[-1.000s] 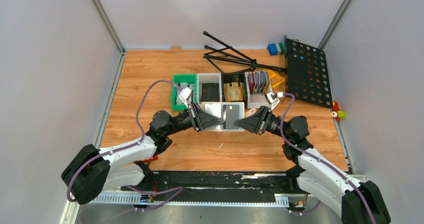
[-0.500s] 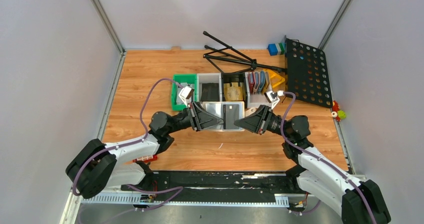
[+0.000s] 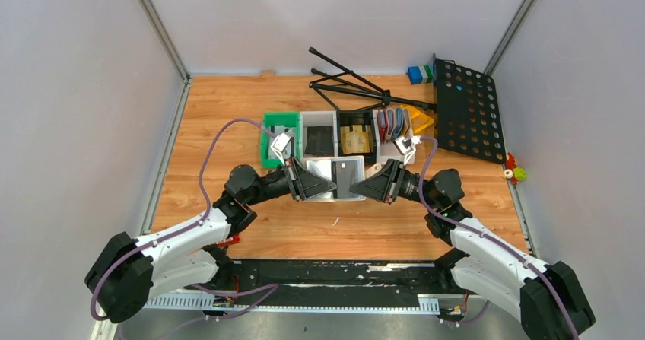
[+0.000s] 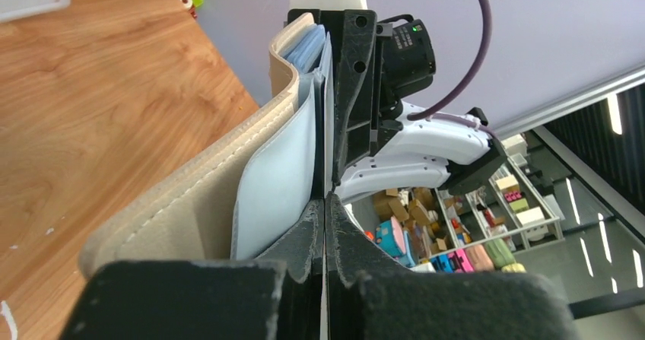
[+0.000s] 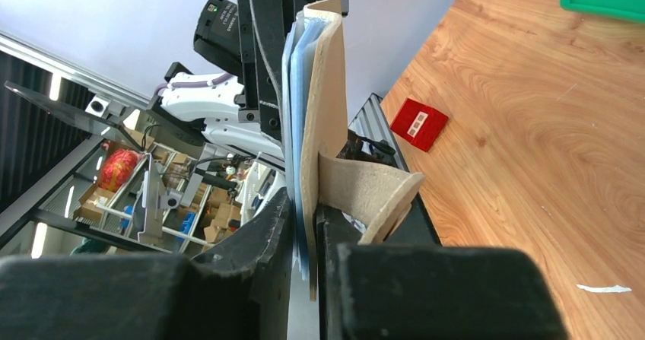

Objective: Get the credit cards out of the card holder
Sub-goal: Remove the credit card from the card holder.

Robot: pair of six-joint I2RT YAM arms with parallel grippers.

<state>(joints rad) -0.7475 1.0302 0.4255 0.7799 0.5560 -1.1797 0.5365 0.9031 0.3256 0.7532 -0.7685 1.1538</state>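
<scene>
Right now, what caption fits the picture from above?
Left hand and right hand pinch the pale grey-blue folding card holder between them, a dark flat plastic card showing inside.

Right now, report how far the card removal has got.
Done: nothing that shows; a dark credit card sits inside the card holder. In hand: the holder is held open between the left gripper and the right gripper, each shut on one end. Left: pulling the cards out. Whether the left gripper pinches a card or only a pocket layer, I cannot tell.
</scene>
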